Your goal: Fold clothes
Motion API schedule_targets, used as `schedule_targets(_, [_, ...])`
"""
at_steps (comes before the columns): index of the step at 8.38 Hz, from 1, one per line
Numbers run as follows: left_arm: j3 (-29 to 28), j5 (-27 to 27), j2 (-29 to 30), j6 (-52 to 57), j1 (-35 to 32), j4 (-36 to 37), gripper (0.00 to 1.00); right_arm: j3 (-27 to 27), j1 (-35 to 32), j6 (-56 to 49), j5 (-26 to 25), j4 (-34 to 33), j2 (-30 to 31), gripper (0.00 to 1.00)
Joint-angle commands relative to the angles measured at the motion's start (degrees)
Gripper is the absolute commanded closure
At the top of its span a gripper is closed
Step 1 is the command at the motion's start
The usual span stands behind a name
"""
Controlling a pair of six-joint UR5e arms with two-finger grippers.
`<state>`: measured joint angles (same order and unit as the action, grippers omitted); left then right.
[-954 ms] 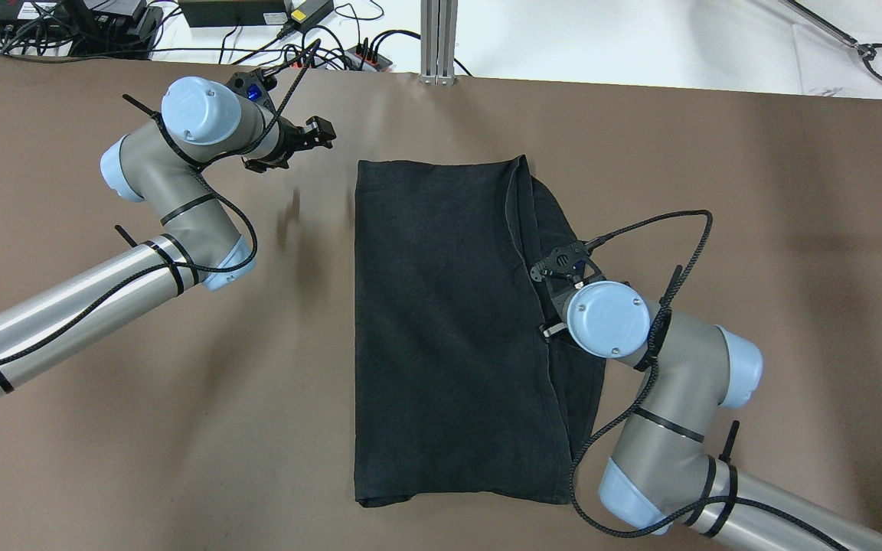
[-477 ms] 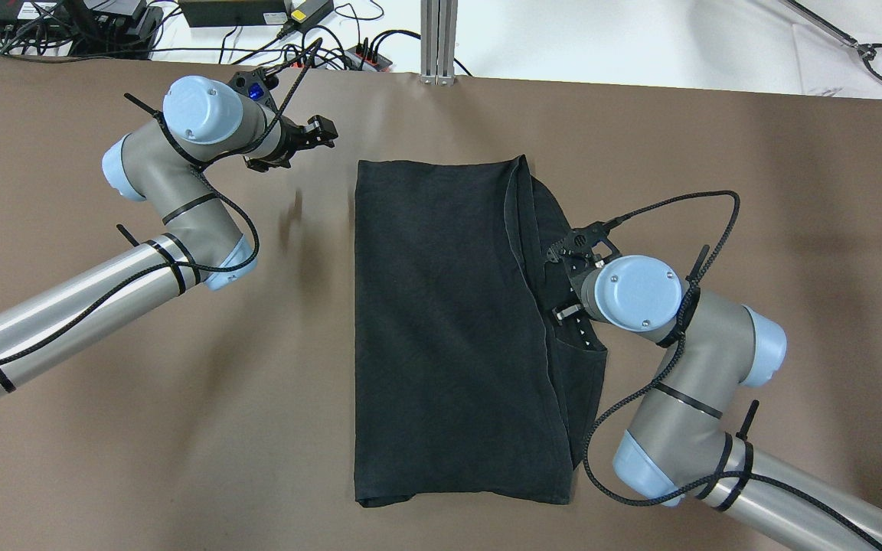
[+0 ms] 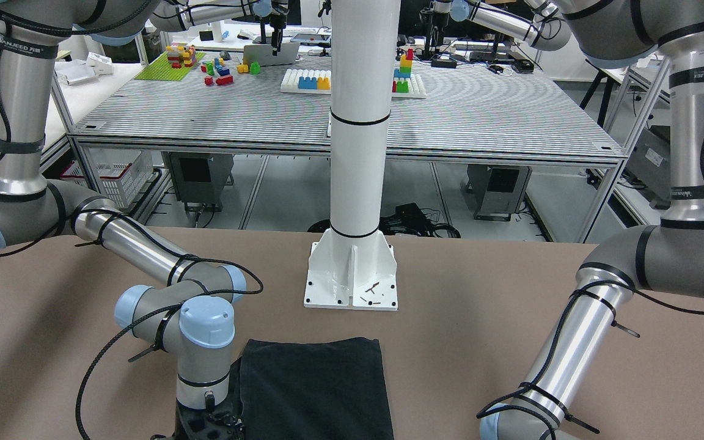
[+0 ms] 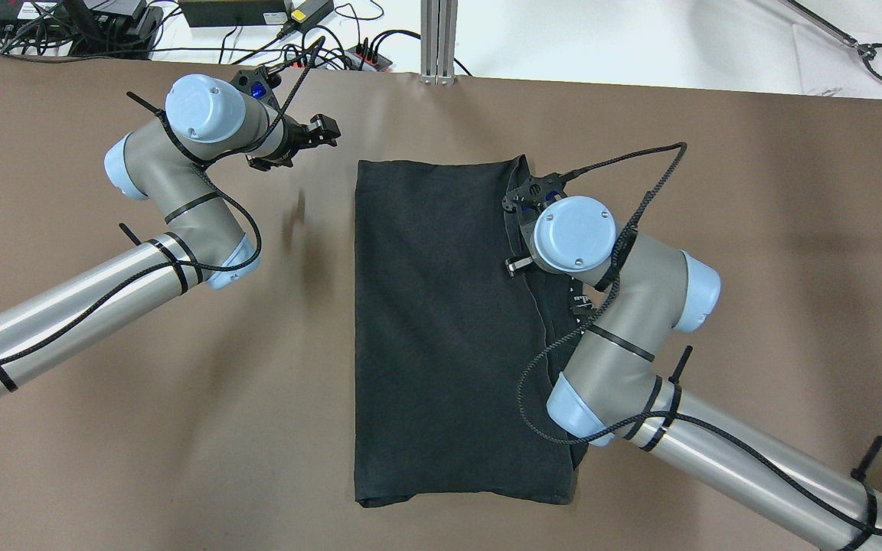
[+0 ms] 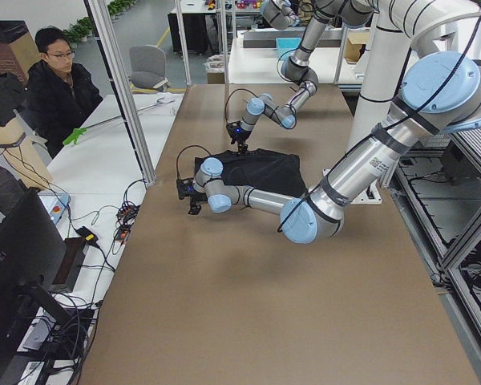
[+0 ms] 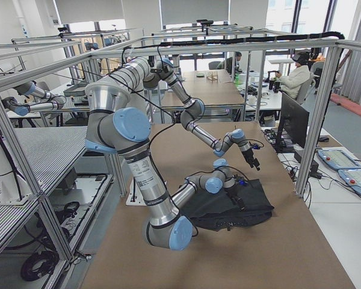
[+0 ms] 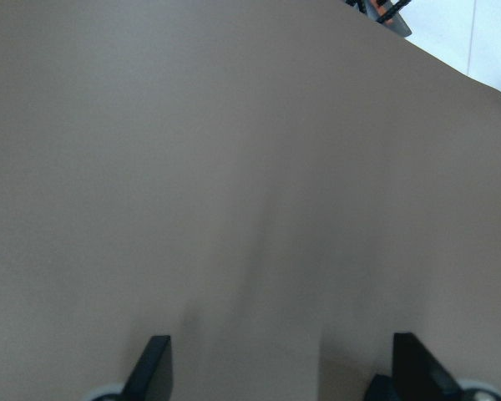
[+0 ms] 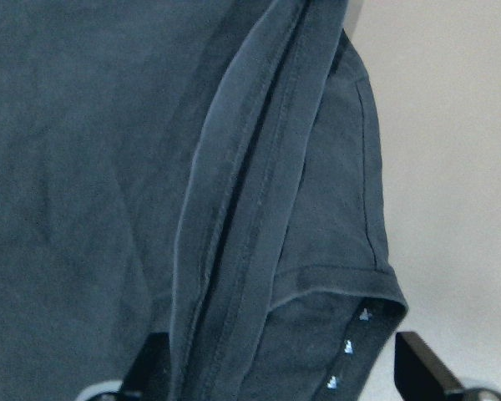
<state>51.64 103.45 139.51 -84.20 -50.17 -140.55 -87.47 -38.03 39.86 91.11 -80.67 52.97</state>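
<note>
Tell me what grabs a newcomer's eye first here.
A black cloth, folded lengthwise, lies in the middle of the brown table. The right arm's fingers hang open over its doubled right hem; the left arm's fingers hang open over bare tabletop.

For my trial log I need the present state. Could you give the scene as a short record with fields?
garment: black cloth, lying flat on the brown table, folded, with layered hems along its right side
left gripper: open, empty, over bare table, apart from the cloth's far left corner
right gripper: open, holding nothing, over the cloth's layered right edge
contact of right gripper with cloth: cannot tell
</note>
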Motion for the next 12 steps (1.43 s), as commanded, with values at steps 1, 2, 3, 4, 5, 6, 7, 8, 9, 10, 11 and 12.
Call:
schedule_targets(1, [0.1, -0.1, 0.1, -0.1, 0.2, 0.1, 0.07, 9.4, 0.2, 3.0, -0.1, 4.6, -4.9, 0.06])
schedule_targets(2, [0.1, -0.1, 0.1, -0.1, 0.2, 0.1, 0.07, 10.6, 0.1, 2.9, -0.1, 6.6, -4.6, 0.06])
schedule_targets(3, [0.1, -0.1, 0.1, -0.1, 0.2, 0.1, 0.07, 11.7, 0.0, 2.2, -0.1, 6.8, -4.2, 0.06])
schedule_targets(4, [0.1, -0.1, 0.1, -0.1, 0.2, 0.1, 0.07, 12.1, -0.8, 1.1, 0.0, 7.7, -4.2, 0.06])
schedule_targets(5, [0.1, -0.1, 0.0, -0.1, 0.2, 0.1, 0.07, 12.1, -2.5, -3.6, 1.1, 8.0, -3.0, 0.06])
schedule_targets(6, [0.8, -0.2, -0.3, -0.1, 0.2, 0.2, 0.07, 11.6, -5.0, -9.1, 3.1, 11.6, 1.7, 0.06])
schedule_targets(7, [1.2, -0.2, -0.6, -0.1, 0.2, 0.2, 0.07, 11.5, -8.9, -13.4, 9.9, 15.6, 5.4, 0.06])
schedule_targets(8, [1.3, -0.2, -0.6, -0.3, 0.2, 0.2, 0.07, 10.5, -9.7, -13.3, 13.4, 15.0, 5.1, 0.06])
schedule_targets(9, [1.8, -0.2, -0.7, -1.0, 0.2, 0.2, 0.07, 9.4, -9.7, -12.8, 13.7, 14.9, 4.9, 0.06])
schedule_targets(10, [2.1, -0.2, -0.6, -1.3, 0.2, 0.2, 0.07, 7.7, -9.7, -9.0, 13.8, 12.5, 4.8, 0.06])
schedule_targets(11, [2.2, -0.2, -0.7, -1.5, 0.2, 0.2, 0.07, 3.7, -9.7, -2.7, 13.9, 9.0, 5.0, 0.06])
schedule_targets(12, [2.6, -0.2, -0.7, -2.7, 0.2, 0.2, 0.07, -1.6, -8.5, 4.1, 13.9, 5.6, 6.1, 0.06])
